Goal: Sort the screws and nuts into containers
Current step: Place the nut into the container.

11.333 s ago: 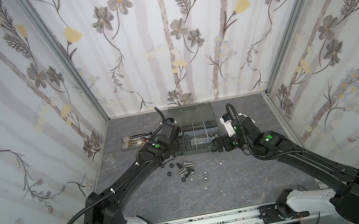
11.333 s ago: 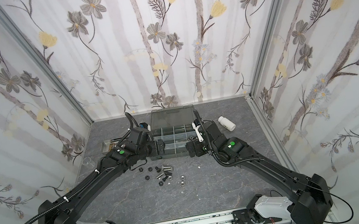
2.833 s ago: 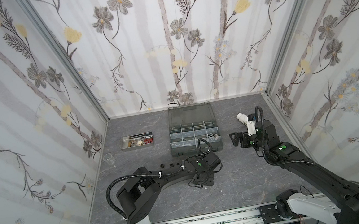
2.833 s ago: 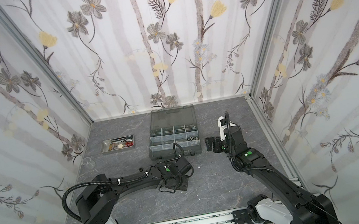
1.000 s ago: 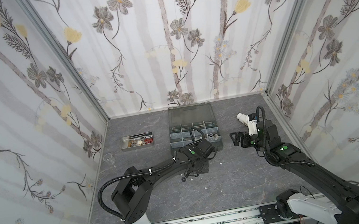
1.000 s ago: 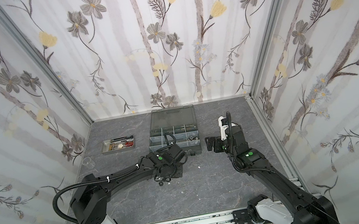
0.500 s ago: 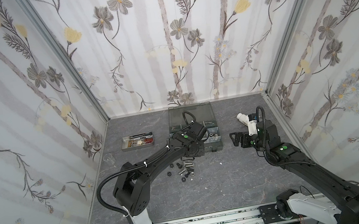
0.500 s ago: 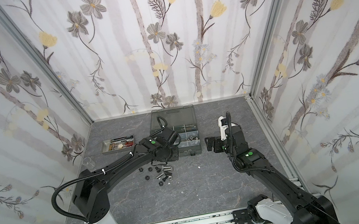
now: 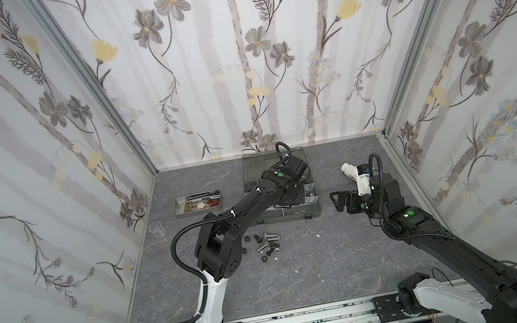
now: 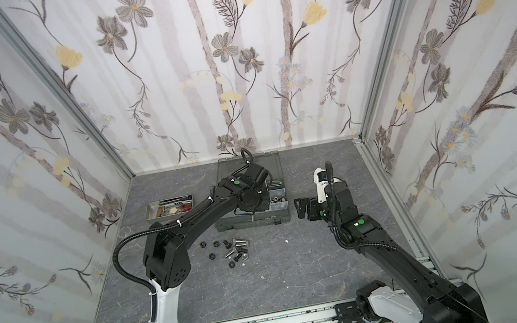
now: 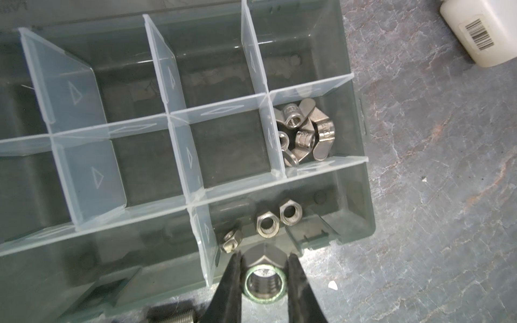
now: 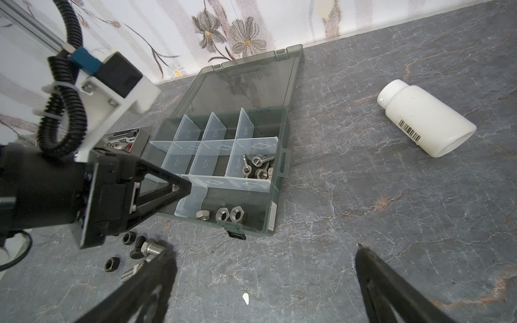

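While the left jaws are closed on a silver hex nut (image 11: 264, 282), gripping it by two opposite sides, they hang over the front row of the dark grey box (image 9: 295, 215). That box sits toward the back of the surface (image 9: 306, 276), with its smoky lid (image 12: 251, 75) folded open and lying flat behind it.

Seen from the left wrist, the held nut is above the near edge of the corner compartment (image 11: 335, 207). Three silver nuts (image 11: 268, 223) lie on that compartment's floor, one of them tilted beside the divider. The compartment just behind it holds a small heap of wing nuts (image 11: 303, 131).

Loose screws and nuts (image 9: 266, 245) lie scattered on the surface in front of the box, near the left arm's elbow. Among them are black hex nuts, a black screw and thicker silver hex-head screws (image 12: 152, 247).

The right jaws stand wide open with nothing between them. They hover above bare surface just to the right of the box, not touching it. A white bottle (image 12: 422, 120) lies on its side beyond them, toward the back right corner. A shallow steel tray (image 9: 198, 203) sits to the left of the box, and a small clear cup (image 9: 156, 229) stands near the left wall.
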You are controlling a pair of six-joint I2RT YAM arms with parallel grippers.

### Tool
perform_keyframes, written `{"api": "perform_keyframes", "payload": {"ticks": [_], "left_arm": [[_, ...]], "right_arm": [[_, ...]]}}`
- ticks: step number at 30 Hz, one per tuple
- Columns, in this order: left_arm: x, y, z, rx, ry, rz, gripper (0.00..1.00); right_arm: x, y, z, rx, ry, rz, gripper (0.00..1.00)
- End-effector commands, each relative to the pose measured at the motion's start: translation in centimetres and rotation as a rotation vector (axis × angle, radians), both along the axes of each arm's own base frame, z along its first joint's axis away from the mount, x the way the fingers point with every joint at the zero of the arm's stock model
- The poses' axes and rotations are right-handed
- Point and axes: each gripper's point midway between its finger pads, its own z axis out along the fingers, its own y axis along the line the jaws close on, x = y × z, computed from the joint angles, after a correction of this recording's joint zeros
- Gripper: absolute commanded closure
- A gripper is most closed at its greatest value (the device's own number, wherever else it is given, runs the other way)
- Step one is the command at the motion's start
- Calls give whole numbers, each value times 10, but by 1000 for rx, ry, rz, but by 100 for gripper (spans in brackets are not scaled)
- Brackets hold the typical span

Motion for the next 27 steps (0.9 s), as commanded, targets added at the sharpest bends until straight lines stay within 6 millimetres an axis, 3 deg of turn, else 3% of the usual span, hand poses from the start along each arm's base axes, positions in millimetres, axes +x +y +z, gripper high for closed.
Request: {"api": "perform_keyframes", "payload": {"ticks": [1, 12, 20, 24, 27], "left_arm": [[0, 0, -8, 22, 25, -16, 82], [-1, -1, -29, 38, 59, -19, 81], [-5, 2, -32, 37, 59, -19, 53], [-3, 1, -23, 24, 37, -16, 41], [0, 2, -5, 8, -5, -11, 34]], "right_arm": [[2, 2, 10, 22, -40, 4, 0], [2, 3, 13, 30, -48, 8, 0], [2, 3, 13, 30, -47, 7, 0], [1, 3, 16, 30, -49, 7, 0], [-1, 3, 19, 26, -51, 13, 0]]}}
